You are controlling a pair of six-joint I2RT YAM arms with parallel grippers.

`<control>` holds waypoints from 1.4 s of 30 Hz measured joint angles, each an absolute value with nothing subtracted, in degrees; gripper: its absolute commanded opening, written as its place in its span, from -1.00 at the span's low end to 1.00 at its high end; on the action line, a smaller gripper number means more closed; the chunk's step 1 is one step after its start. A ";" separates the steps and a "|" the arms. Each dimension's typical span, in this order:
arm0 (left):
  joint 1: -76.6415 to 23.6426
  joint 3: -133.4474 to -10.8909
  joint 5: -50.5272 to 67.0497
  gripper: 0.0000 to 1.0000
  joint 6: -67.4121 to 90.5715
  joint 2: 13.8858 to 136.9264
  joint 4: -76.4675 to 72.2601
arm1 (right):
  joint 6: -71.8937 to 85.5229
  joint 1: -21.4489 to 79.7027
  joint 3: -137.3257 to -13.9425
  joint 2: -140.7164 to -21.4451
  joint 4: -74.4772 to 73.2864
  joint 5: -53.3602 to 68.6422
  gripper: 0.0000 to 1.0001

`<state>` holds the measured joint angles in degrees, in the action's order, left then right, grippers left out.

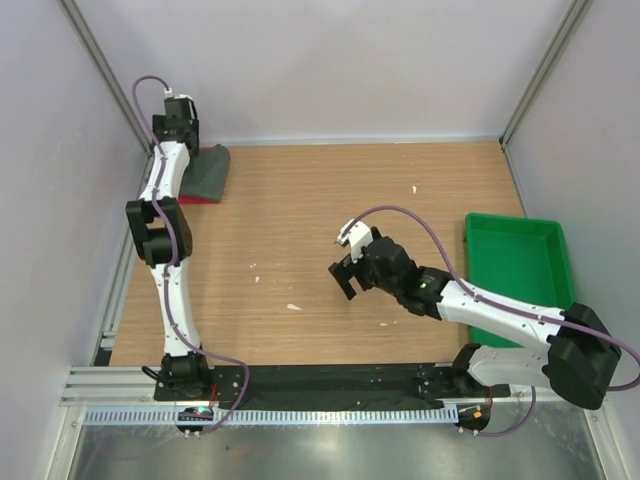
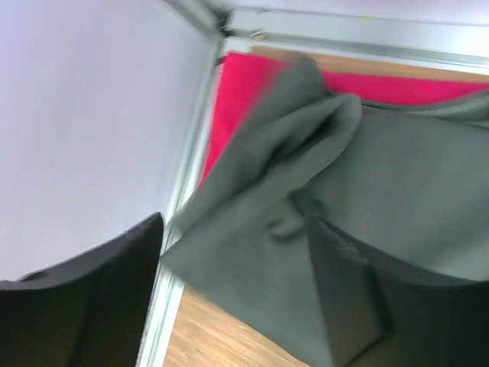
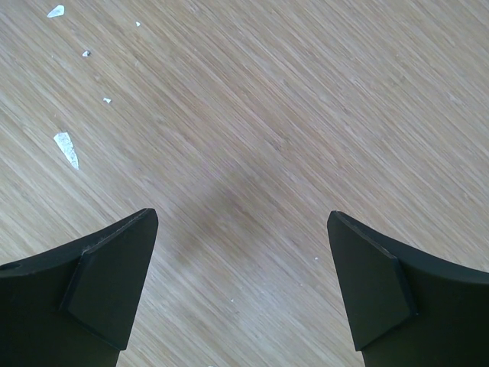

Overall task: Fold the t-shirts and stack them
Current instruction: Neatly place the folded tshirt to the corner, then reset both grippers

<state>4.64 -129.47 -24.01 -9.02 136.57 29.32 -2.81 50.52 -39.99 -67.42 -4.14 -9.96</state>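
Shirts: grey shirt point(image 2: 397, 176) is stacked on red shirt point(image 2: 252, 84), in the far-left table point(image 1: 330, 200) corner, by the wall.
Left gripper point(image 2: 241, 229): held right at the grey shirt, fingers spread, cloth loose between them.
Right gripper point(image 3: 241, 229): spread wide over bare wood, well apart from shirts.
Textures: shirts soft, grey one creased; table wood-grained with white flecks point(image 3: 66, 147); tray point(image 1: 515, 220) green, rectangular.
Count: two shirts, two grippers, one tray.
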 measured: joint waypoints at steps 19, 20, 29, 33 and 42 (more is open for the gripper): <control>-2.85 -101.80 -21.19 0.99 13.15 107.31 33.52 | 26.20 48.97 -36.84 -56.10 -5.67 -14.33 1.00; -4.71 -98.06 -19.38 0.99 14.59 104.18 33.01 | 28.75 48.97 -35.86 -54.41 -5.82 -14.92 1.00; -21.54 -55.44 8.14 0.99 32.97 69.80 25.36 | 53.21 48.88 -21.82 -37.80 -8.27 -22.22 1.00; -22.11 -33.80 20.84 0.99 44.14 52.49 15.62 | 61.36 48.73 -18.24 -35.79 -11.29 -23.68 0.99; -21.93 -13.10 29.80 0.99 61.52 21.82 3.03 | 71.00 48.66 -15.09 -34.81 -12.82 -24.45 0.99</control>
